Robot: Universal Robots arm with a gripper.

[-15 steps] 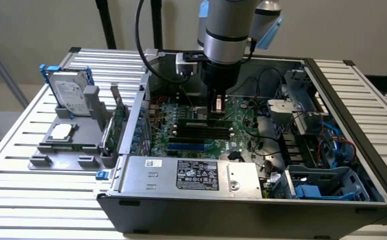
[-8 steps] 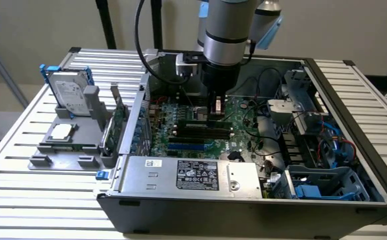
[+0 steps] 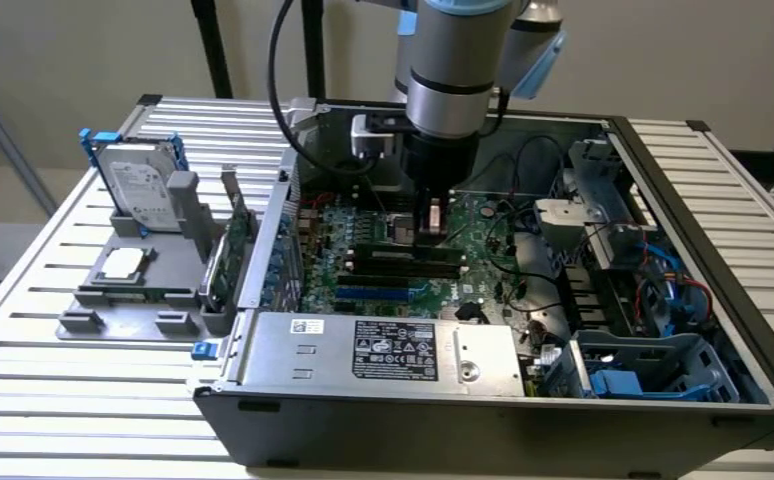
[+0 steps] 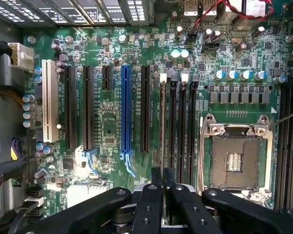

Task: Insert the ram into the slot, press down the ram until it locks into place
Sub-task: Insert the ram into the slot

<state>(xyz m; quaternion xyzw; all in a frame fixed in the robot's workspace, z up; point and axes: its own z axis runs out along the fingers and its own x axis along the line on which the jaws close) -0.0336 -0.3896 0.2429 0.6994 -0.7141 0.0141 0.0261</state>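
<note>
One ram [image 4: 162, 124] stick here, and we see it edge-on, standing in the slot [image 4: 162, 78] farthest from the CPU socket [image 4: 237, 158], out of the four black ones running alongside that socket. The gripper [image 4: 162, 176] is clamped on the ram's top edge, fingers [image 4: 155, 181] pinched in either side. Can't tell if the end clips have locked. Further out from the CPU socket sits the blue slot [image 4: 126, 109]. The arm [image 3: 447, 70] reaches straight down into the open PC case [image 3: 494, 420].
</note>
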